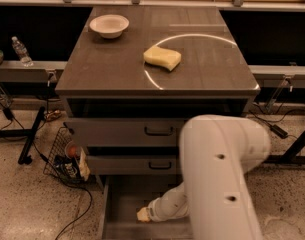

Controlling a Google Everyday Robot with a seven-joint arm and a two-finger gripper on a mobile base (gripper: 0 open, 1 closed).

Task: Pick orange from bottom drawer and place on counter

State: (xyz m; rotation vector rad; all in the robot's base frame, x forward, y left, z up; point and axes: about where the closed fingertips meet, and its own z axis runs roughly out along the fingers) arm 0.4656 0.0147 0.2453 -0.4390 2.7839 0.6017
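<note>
The bottom drawer (123,204) is found pulled out below the counter (212,74), so that its grey floor is laid open to reach from above. The white arm (219,179) is bent down in front of the counter. The gripper (143,214) is being raised from low inside that drawer, and this is judged to be because the orange is to be taken from there. How far the gripper is opened, and whether anything is held in it, cannot be told. The orange itself is not made out. It is judged to be hidden by the gripper or the arm, below the counter's front edge, and none is seen on the counter.

On the counter a yellow sponge (162,57) is laid near the middle, across the pale arc (202,35), and a white bowl (109,25) is set at the far left corner. Bare wood is left toward the counter's right side, where a placing is judged possible.

Counted:
- one arm and one gripper
- one sponge and one bowl
- three drawers under the counter, the two wider drawers (122,132) with one black handle each
- one wire basket (59,156) on the floor left of the counter
- one bottle (20,51) further left
</note>
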